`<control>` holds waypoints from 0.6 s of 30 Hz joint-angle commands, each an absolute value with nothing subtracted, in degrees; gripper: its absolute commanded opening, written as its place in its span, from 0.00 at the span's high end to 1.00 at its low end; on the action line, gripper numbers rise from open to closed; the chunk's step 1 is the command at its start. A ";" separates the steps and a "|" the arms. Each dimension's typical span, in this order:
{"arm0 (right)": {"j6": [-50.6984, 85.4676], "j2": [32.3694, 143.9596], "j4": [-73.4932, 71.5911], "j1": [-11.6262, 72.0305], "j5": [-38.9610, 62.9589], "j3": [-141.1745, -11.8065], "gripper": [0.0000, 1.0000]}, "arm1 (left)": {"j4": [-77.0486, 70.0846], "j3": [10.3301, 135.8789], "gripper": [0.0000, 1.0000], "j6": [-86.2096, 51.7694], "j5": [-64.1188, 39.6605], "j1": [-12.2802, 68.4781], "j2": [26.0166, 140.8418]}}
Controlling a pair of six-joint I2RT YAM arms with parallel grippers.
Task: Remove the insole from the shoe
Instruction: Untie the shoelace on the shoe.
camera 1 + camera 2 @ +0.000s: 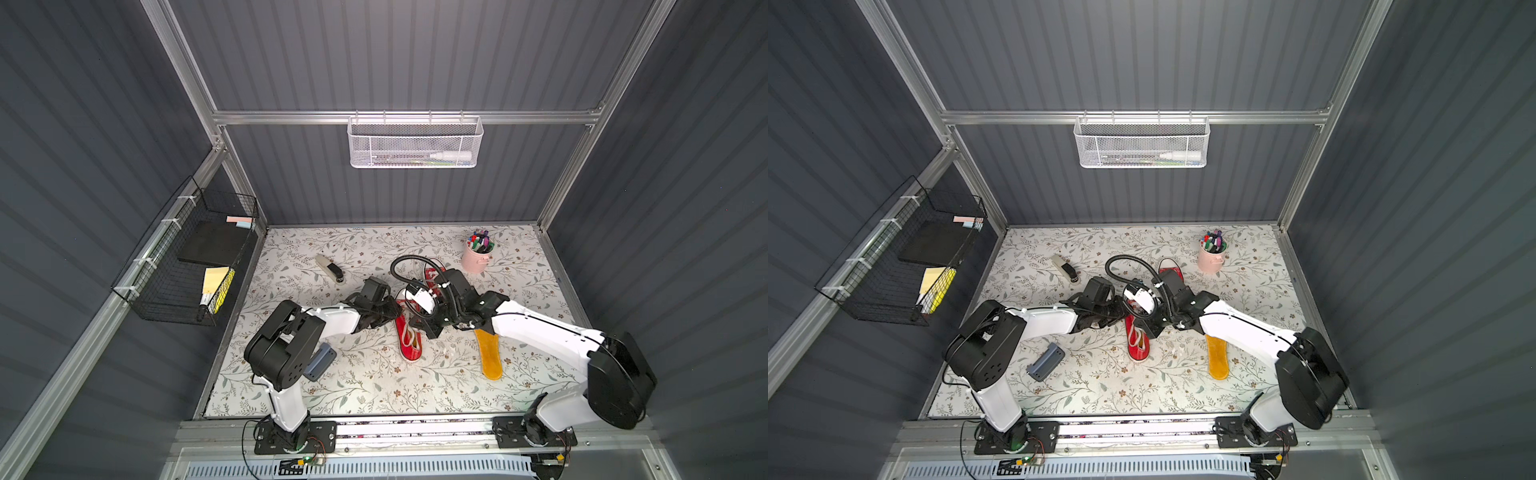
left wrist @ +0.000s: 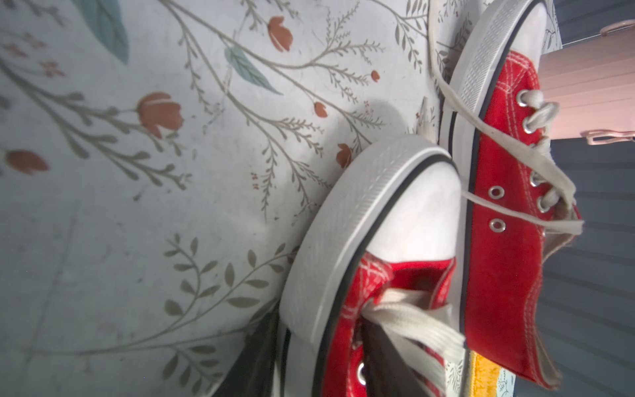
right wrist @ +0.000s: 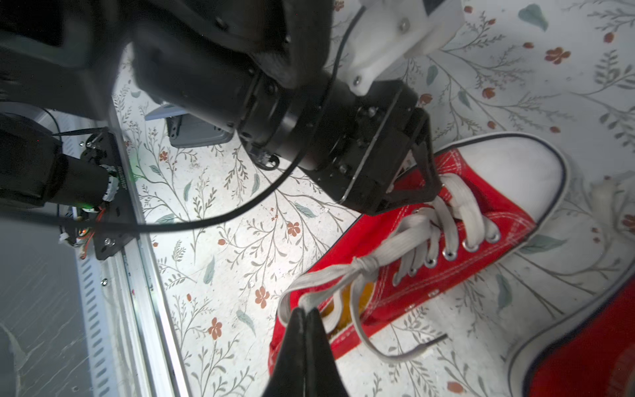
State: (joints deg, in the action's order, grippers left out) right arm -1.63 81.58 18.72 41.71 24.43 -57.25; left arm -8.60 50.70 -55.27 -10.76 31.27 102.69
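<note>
Right gripper (image 3: 304, 311) is pinched tight, tips touching the white lace loop (image 3: 323, 276) over the heel opening; whether it has the lace, can't tell. Just beneath the tips, the yellow insole (image 3: 367, 290) sits inside the red canvas shoe (image 3: 412, 292), white toe cap pointing away. Further along, left gripper (image 3: 431, 185) clamps the laced forepart.

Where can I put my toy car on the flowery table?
Bare room on the table nearest the robot's bases, short of the red shoe and yellow insole; also at the back between the stapler and pink marker cup. The middle is crowded.
</note>
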 commanded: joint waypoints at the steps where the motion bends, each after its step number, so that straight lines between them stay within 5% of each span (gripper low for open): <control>1: -0.12 75.89 21.09 41.85 27.83 -57.97 1.00 | -2.40 49.22 0.57 -54.18 -8.10 30.30 104.92; 18: 4.13 63.58 14.61 41.92 25.83 -60.87 1.00 | -1.84 49.83 0.57 -53.98 -7.83 30.32 106.03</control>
